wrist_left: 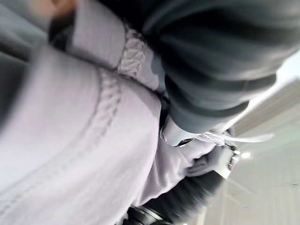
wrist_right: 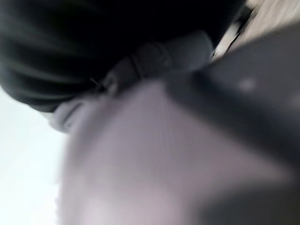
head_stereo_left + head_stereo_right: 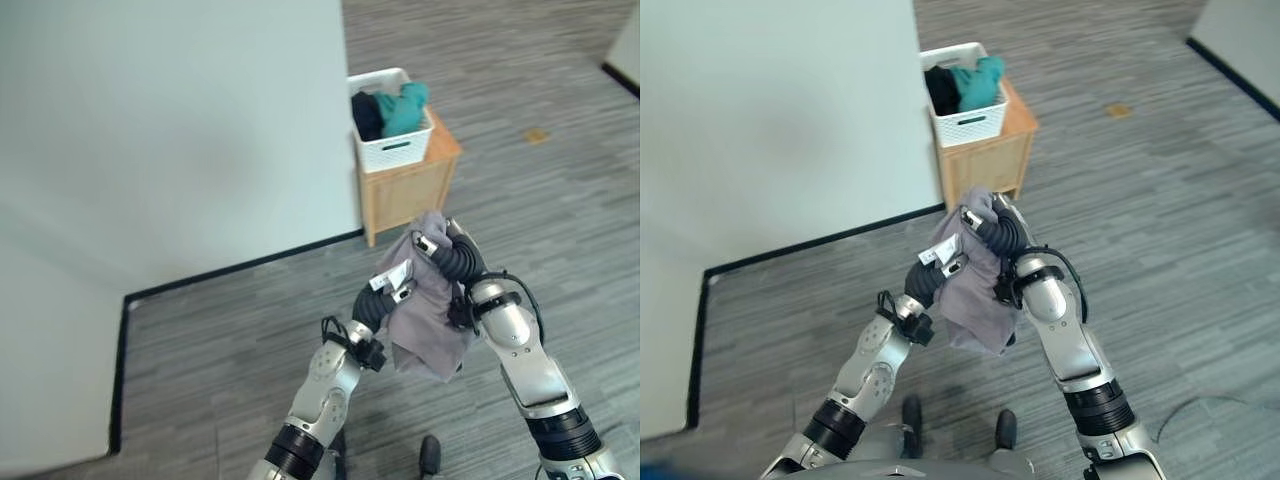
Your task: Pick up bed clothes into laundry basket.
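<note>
The robot holds a pale grey-lilac garment point(image 3: 428, 320) bunched up between its two hands, in the air above the striped grey floor point(image 3: 560, 210) and well short of the white laundry basket point(image 3: 395, 148). The basket stands on a small wooden cabinet point(image 3: 405, 190) against the corner of a pale wall point(image 3: 170, 130), and it already has a dark piece of clothing point(image 3: 366, 114) and a teal one point(image 3: 404, 108) heaped inside, so part of the job looks done. The left hand point(image 3: 392, 284) sits on the side of the garment away from the basket; its dark ribbed cover shows, and so does a metal fingertip on top of the cloth. The right hand point(image 3: 443, 252) is at the top of the bundle, on the side nearer the basket, and its fingers are closed on the fabric, gripping it. In the left wrist view the cloth point(image 1: 79, 140) lies right against the camera, showing a ribbed knit with a stitched seam, and the right wrist view shows the same pale cloth point(image 2: 140, 164) close up. Judging from this, the pick-up of this piece is finished and the carry is in hand; what is left is to bring the garment over the basket's rim and let it drop in on the clothes already there.
</note>
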You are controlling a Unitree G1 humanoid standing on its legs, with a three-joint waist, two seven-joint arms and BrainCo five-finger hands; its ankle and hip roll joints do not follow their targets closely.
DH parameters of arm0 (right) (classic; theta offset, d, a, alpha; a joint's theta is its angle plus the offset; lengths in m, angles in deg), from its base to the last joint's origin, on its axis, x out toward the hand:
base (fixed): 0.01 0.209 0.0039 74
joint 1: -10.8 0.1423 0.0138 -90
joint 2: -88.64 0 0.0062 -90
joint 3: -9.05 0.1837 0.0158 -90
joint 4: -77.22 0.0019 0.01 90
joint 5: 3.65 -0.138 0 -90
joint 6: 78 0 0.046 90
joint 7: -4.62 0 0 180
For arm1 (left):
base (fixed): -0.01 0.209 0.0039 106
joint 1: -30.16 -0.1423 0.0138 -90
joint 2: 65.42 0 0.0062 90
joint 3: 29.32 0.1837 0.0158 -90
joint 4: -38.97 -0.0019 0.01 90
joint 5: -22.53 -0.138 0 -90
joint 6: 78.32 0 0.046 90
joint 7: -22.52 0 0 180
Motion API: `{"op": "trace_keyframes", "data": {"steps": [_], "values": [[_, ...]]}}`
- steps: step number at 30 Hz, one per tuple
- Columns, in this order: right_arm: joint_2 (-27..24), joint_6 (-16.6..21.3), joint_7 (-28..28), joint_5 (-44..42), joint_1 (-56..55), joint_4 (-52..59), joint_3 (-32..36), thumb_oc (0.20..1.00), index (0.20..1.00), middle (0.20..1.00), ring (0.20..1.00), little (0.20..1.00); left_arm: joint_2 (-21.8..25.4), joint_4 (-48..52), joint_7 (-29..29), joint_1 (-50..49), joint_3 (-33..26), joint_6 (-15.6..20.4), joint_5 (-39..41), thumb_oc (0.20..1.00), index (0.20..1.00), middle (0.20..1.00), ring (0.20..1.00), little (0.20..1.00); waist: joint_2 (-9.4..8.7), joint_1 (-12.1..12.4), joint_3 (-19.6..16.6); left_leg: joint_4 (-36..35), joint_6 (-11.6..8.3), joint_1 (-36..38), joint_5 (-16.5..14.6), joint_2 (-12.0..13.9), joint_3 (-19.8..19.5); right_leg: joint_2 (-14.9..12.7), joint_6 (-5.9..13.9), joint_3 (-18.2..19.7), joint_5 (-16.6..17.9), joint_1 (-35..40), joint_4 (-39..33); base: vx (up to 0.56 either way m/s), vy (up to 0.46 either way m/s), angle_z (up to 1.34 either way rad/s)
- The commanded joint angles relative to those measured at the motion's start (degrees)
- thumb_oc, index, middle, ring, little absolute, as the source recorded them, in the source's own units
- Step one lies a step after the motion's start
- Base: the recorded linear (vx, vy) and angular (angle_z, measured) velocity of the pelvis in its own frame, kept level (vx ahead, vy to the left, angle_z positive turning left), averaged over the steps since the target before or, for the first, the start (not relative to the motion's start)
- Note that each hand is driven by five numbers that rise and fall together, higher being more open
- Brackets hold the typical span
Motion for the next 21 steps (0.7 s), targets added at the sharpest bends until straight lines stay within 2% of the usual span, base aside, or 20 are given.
{"op": "trace_keyframes", "data": {"steps": [1,2,3,4,5,7,8,9,10,12,13,14,15,17,18,19,20,21], "values": [[1.2,3.5,2.6,0.5,5.0,4.7,5.9,0.2,0.2,0.2,0.2,0.2,-13.8,-1.3,3.9,2.7,5.6,3.0,-2.9,0.2,0.2,0.2,0.2,0.2,-1.13,1.0,-2.2,-0.9,1.09,10.2,3.0,-1.8,3.8,4.8,-1.55,-3.6,-3.7,10.7,1.6,0.31,0.19,-0.21],[0.5,3.3,2.3,0.2,4.9,5.4,6.9,0.2,0.2,0.2,0.2,0.2,-13.5,-1.9,1.9,4.4,6.5,4.3,-3.1,0.2,0.2,0.2,0.2,0.2,-0.56,-0.2,-1.1,-0.9,0.35,14.1,2.7,-0.5,6.0,4.2,2.57,-3.3,-7.0,6.9,13.3,0.22,0.14,-0.3],[0.3,3.4,2.2,0.2,6.0,5.1,6.9,0.2,0.2,0.2,0.2,0.2,-13.6,-2.7,0.8,5.4,6.3,5.1,-3.7,0.2,0.2,0.2,0.2,0.2,-0.27,-0.9,-0.8,-0.9,0.09,15.2,2.4,0.3,7.1,3.6,4.65,-3.7,-7.5,4.2,18.2,0.17,0.133,-0.6],[0.2,3.5,2.2,0.2,6.3,5.0,6.8,0.2,0.2,0.2,0.2,0.2,-13.7,-2.8,0.7,5.8,6.0,5.1,-3.8,0.2,0.2,0.2,0.2,0.2,-0.12,-0.5,-0.8,-0.9,0.09,14.7,2.8,0.6,7.6,3.8,4.49,-3.2,-7.5,3.2,19.1,0.02,-0.017,-0.87],[0.2,3.6,2.5,0.4,9.7,2.9,7.3,0.2,0.2,0.2,0.2,0.2,-13.2,-2.4,-0.4,8.2,5.8,5.0,-4.1,0.2,0.2,0.2,0.2,0.2,0.06,-0.4,-0.7,-0.9,-1.09,14.8,2.2,3.0,9.7,1.1,7.17,-5.2,-5.7,-4.1,24.0,0.02,-0.088,-0.63],[0.3,3.5,2.6,0.5,10.4,2.2,7.6,0.2,0.2,0.2,0.2,0.2,-12.9,-2.1,-0.9,8.3,5.6,5.0,-4.2,0.2,0.2,0.2,0.2,0.2,0.27,-0.2,-1.1,-0.9,-1.28,14.7,2.0,3.9,10.4,0.7,6.93,-5.7,-5.1,-6.4,23.4,0.09,-0.072,-0.41],[-0.4,3.2,2.5,0.8,11.8,1.5,7.9,0.2,0.2,0.2,0.2,0.2,-12.4,-1.6,-1.3,8.8,5.6,4.5,-4.4,0.2,0.2,0.2,0.2,0.2,0.17,-1.2,-0.9,-0.9,-1.19,15.5,1.1,3.8,10.9,2.2,5.07,-4.3,-3.5,-9.8,21.2,0.16,-0.04,-0.16],[-0.9,3.0,2.2,1.1,12.7,0.7,8.0,0.2,0.2,0.2,0.2,0.2,-12.0,-1.1,-1.9,9.1,4.9,4.2,-4.4,0.2,0.2,0.2,0.2,0.2,-0.05,-1.2,-1.0,-0.9,-1.21,16.0,0.0,3.6,11.4,3.2,4.01,-3.4,-2.5,-11.8,20.0,0.18,-0.083,-0.14],[-1.0,2.9,2.2,1.2,13.9,-0.8,7.6,0.2,0.2,0.2,0.2,0.2,-11.8,-1.0,-2.5,9.8,4.7,4.0,-4.4,0.2,0.2,0.2,0.2,0.2,-0.36,-1.0,-1.0,-0.9,-1.32,16.1,-0.3,3.4,11.9,4.1,2.2,-2.9,0.1,-13.7,18.0,0.17,-0.112,-0.08],[-1.8,2.5,2.3,1.6,15.1,-2.7,7.2,0.2,0.2,0.2,0.2,0.2,-11.1,-0.1,-2.7,10.6,3.9,3.9,-3.9,0.2,0.2,0.2,0.2,0.2,-0.99,-1.3,-1.0,-0.9,-1.59,17.4,-2.3,2.3,11.9,4.0,-0.02,-3.6,4.7,-15.6,13.3,0.17,-0.14,-0.27],[-1.8,2.5,2.3,1.6,15.1,-2.7,7.2,0.2,0.2,0.2,0.2,0.2,-11.1,0.0,-2.7,10.6,3.9,3.8,-3.8,0.2,0.2,0.2,0.2,0.2,-0.94,-1.3,-1.0,-0.9,-1.59,17.4,-2.3,2.3,11.8,4.1,-0.02,-3.6,4.8,-15.5,13.1,0.32,-0.205,-0.1],[-2.9,1.8,2.5,2.8,16.8,-4.3,7.0,0.2,0.2,0.2,0.2,0.2,-10.7,1.7,-2.7,11.1,3.0,3.3,-3.2,0.2,0.2,0.2,0.2,0.2,-0.97,-1.5,-0.9,-0.9,-1.93,19.2,-4.2,1.4,11.2,1.9,0.12,-4.8,8.4,-17.5,9.5,0.34,-0.179,0.28],[-3.1,1.7,3.1,3.8,18.0,-5.5,6.4,0.2,0.2,0.2,0.2,0.2,-10.4,3.2,-2.8,11.1,2.6,2.8,-2.6,0.2,0.2,0.2,0.2,0.2,-0.27,-2.0,-0.5,-0.9,-1.99,20.1,-5.1,1.2,10.6,0.7,0.82,-5.5,9.7,-17.6,7.5,0.46,-0.244,0.26],[-3.6,1.2,4.3,5.6,19.7,-6.9,6.1,0.2,0.2,0.2,0.2,0.2,-10.3,4.5,-2.9,10.8,1.4,2.8,-2.4,0.2,0.2,0.2,0.2,0.2,0.26,-2.1,-0.3,-0.9,-2.62,21.9,-6.5,1.1,10.7,-1.6,1.71,-6.1,11.0,-18.7,7.2,0.27,-0.14,0.07],[-3.5,1.3,4.3,5.6,19.9,-7.1,5.9,0.2,0.2,0.2,0.2,0.2,-10.3,4.6,-2.9,10.8,1.4,2.7,-2.3,0.2,0.2,0.2,0.2,0.2,0.31,-2.2,-0.2,-0.9,-2.59,22.0,-6.6,1.1,10.8,-1.6,1.8,-6.1,11.0,-18.6,7.2,0.41,-0.206,-0.07],[-2.2,0.6,4.5,7.7,19.3,-8.5,6.0,0.2,0.2,0.2,0.2,0.2,-11.1,5.2,-3.8,9.1,0.0,3.5,-2.4,0.2,0.2,0.2,0.2,0.2,0.17,-2.6,-0.7,-0.9,-4.27,26.8,-9.2,1.3,11.3,-2.7,-0.57,-9.4,11.8,-14.6,6.3,0.29,-0.156,-0.22],[-2.1,0.5,4.4,7.7,19.1,-8.4,6.0,0.2,0.2,0.2,0.2,0.2,-11.1,5.3,-3.8,9.0,0.1,3.6,-2.5,0.2,0.2,0.2,0.2,0.2,-0.06,-2.5,-0.5,-0.9,-4.37,26.9,-8.9,1.2,11.4,-2.7,-0.78,-9.3,12.2,-14.5,6.2,0.44,-0.206,-0.35],[-1.9,0.4,3.6,8.1,18.7,-8.4,6.0,0.2,0.2,0.2,0.2,0.2,-11.6,5.7,-4.4,7.7,-0.6,4.0,-2.5,0.2,0.2,0.2,0.2,0.2,0.28,-2.6,-1.1,-0.9,-5.27,29.5,-8.4,1.9,12.8,-2.3,-1.22,-10.8,12.1,-12.7,5.6,0.34,-0.192,-0.26]]}}
